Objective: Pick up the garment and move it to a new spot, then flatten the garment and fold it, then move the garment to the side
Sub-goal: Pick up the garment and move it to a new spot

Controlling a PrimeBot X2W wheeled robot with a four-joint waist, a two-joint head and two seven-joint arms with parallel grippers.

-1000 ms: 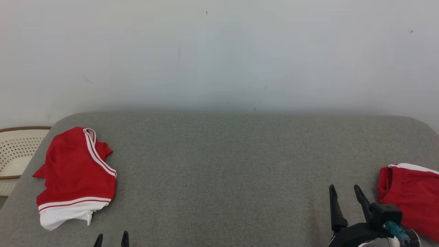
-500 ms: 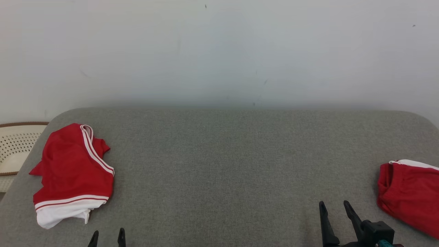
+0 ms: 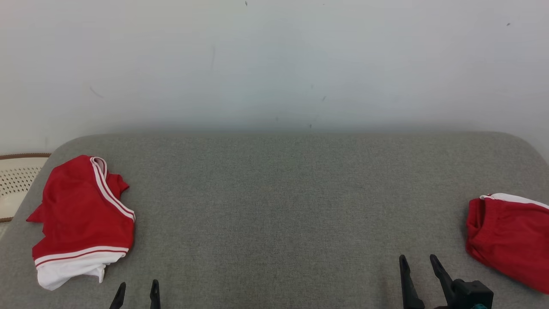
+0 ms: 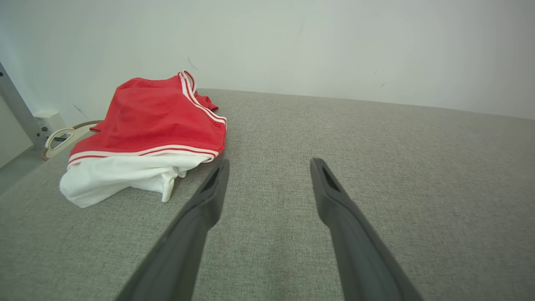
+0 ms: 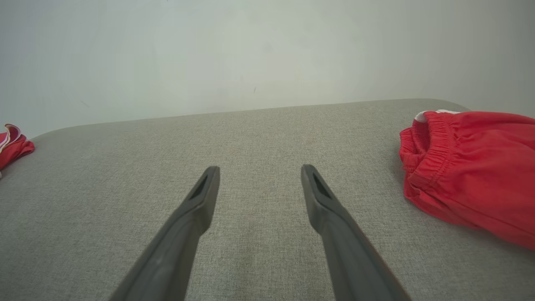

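Grey bench (image 3: 274, 201) is carrying red shorts (image 3: 81, 214), seemingly folded aside; a red and white top is waiting, left end effector (image 3: 138, 286) and right end effector (image 3: 417, 258) gaping empty.

So there's a worktop (image 3: 274, 206) covered in grey fabric, up against a plain pale wall (image 3: 274, 64). A red and white top (image 3: 81, 219) sits bunched up at the left edge, white part toward the front. Red shorts (image 3: 508, 240) lie at the right edge, partly cut off. The left gripper (image 3: 138, 283) pokes in at the front left and the right gripper (image 3: 417, 257) at the front right, both spread apart with nothing in them. A perforated cream basket (image 3: 19, 180) sits past the left edge.
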